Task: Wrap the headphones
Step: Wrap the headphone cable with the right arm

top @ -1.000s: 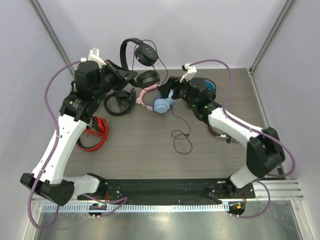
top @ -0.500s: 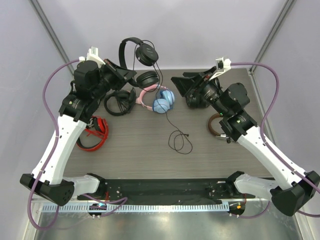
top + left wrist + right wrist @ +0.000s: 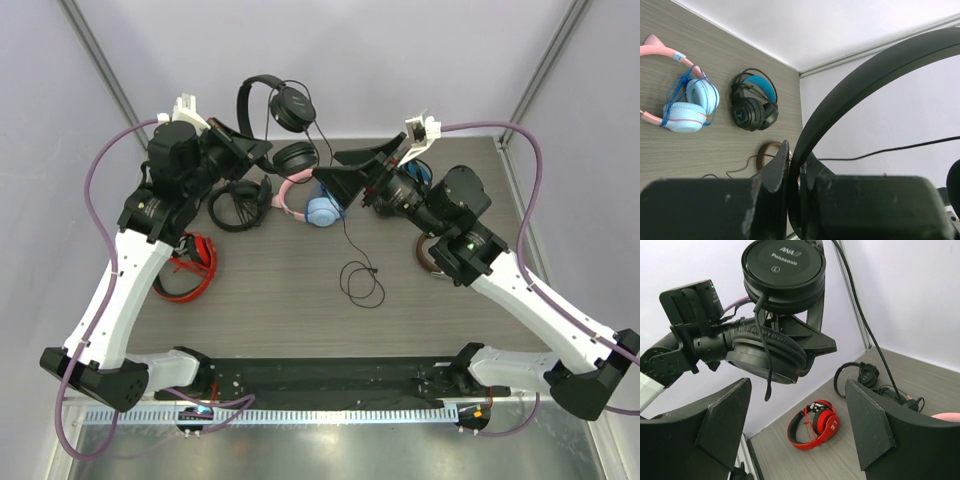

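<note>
Five pairs counted, plus one brown band (image 3: 428, 262) half hidden by the right arm (image 3: 520, 290). Headphones (image 3: 292, 107): one, held aloft at back left, left gripper (image 3: 794, 170) clamped shut on the headband (image 3: 850, 90); cable (image 3: 869, 327) hung to one loop on the table (image 3: 270, 310). Others on table: black pair (image 3: 238, 207), red pair (image 3: 190, 268), pink-blue pair (image 3: 312, 208), black-blue pair (image 3: 754, 102). Right gripper (image 3: 797, 420) wide apart, empty, near the earcups (image 3: 782, 262)

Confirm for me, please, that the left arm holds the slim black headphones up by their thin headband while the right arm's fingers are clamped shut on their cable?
Not quite: the right arm's fingers stand wide open and grip nothing, as the right wrist view shows. The left fingers do hold the slim black headphones up by the thin headband.
</note>
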You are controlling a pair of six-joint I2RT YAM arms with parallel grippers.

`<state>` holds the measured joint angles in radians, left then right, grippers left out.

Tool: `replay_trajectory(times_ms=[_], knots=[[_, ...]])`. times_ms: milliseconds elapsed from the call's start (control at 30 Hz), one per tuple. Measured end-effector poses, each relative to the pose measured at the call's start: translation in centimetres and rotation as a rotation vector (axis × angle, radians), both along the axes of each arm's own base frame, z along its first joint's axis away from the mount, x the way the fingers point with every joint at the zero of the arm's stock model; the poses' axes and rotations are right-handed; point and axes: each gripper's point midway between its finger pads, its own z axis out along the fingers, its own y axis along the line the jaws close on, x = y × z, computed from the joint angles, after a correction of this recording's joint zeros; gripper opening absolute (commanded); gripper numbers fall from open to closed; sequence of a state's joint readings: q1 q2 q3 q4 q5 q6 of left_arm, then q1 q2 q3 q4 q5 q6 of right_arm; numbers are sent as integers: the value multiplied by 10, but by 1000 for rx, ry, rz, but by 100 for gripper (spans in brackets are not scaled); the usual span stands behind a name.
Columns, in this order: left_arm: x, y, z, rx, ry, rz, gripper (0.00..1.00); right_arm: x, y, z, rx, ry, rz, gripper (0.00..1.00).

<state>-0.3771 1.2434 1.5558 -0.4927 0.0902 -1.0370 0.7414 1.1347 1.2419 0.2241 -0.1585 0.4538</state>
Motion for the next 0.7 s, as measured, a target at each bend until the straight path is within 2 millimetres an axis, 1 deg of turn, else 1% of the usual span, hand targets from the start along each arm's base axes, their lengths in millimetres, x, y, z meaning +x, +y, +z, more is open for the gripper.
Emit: replay_trajectory(times_ms=[133, 233, 267, 367, 400, 533, 567, 600, 700], knots=[[0, 1, 1, 2, -1, 2, 0, -4, 7, -6, -19, 15, 3, 80], [-1, 1, 4, 0, -5, 2, 0, -1, 9, -12, -31, 28, -9, 75], [-1, 1, 5, -1, -7, 2, 0, 0, 10, -13, -33, 31, -16, 71], [-1, 1, 5, -1, -7, 3, 0, 5, 12, -17, -43, 37, -33, 66], [-1, 1, 5, 0, -6, 3, 0, 7, 13, -17, -44, 39, -37, 62], [-2, 1, 4, 1, -3, 3, 0, 14, 16, -21, -51, 50, -54, 53], [-1, 2, 4, 2, -3, 5, 0, 15, 16, -21, -50, 52, -56, 48], [-1, 2, 4, 2, -3, 7, 0, 16, 17, -21, -51, 52, -58, 47], [-1, 3, 4, 3, -3, 11, 0, 17, 19, -19, -44, 49, -59, 45]])
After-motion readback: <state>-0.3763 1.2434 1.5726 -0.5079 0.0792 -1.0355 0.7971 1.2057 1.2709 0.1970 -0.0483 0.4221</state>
